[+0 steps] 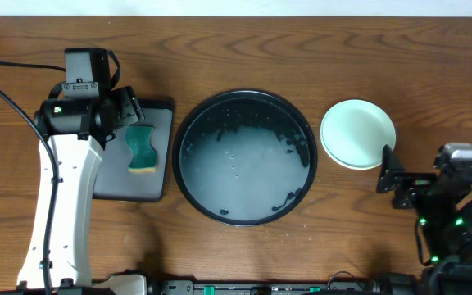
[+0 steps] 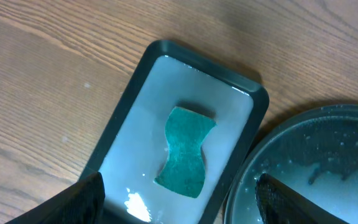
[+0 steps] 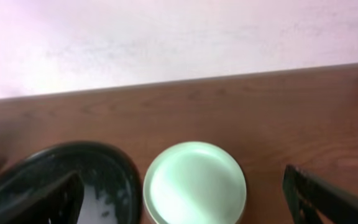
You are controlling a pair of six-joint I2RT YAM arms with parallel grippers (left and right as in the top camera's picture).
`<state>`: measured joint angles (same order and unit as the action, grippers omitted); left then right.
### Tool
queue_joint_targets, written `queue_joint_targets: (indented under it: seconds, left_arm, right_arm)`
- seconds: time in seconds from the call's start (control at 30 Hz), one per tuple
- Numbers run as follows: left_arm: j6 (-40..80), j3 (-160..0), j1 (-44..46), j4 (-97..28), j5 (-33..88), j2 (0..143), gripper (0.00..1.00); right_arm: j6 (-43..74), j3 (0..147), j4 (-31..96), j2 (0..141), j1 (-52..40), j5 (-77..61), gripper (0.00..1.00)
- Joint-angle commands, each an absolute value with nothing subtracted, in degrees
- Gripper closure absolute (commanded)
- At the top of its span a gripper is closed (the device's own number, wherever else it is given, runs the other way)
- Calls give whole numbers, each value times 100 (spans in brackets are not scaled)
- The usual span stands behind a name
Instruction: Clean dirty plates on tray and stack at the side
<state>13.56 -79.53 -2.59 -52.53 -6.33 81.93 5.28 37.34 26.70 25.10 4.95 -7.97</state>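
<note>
The round black tray [image 1: 244, 102] sits mid-table, wet with soapy film, with no plate on it. It also shows in the left wrist view [image 2: 316, 155] and the right wrist view [image 3: 114, 165]. A stack of plates [image 1: 357, 133] with a pale mint one on top stands right of the tray, also in the right wrist view [image 3: 194, 183]; a pale yellow rim shows underneath. My left gripper [image 2: 179, 202] is open and empty above the teal sponge [image 2: 185, 152]. My right gripper [image 3: 185, 199] is open and empty, just near of the plate stack.
The teal sponge [image 1: 142, 147] lies on a grey rectangular tray with a black rim [image 1: 158, 176], left of the black tray. The left arm [image 1: 60, 197] reaches over the table's left side. The right arm [image 1: 453, 205] sits at the front right.
</note>
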Motion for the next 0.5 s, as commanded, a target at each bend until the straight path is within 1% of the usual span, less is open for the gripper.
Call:
queue_joint_targets:
  seconds: [0.0, 0.2, 0.47]
  left_arm:
    - [1424, -7983, -283, -5269, -652, 8208, 21]
    - [1424, -7983, -283, -5269, -652, 8208, 22]
    - [1424, -7983, -283, -5269, -650, 8208, 22]
  right_arm:
    - [464, 2766, 1826, 1957, 440, -832, 1]
    - [462, 1559, 598, 1245, 438, -840, 1]
    - [513, 523, 102, 458, 438, -843, 1]
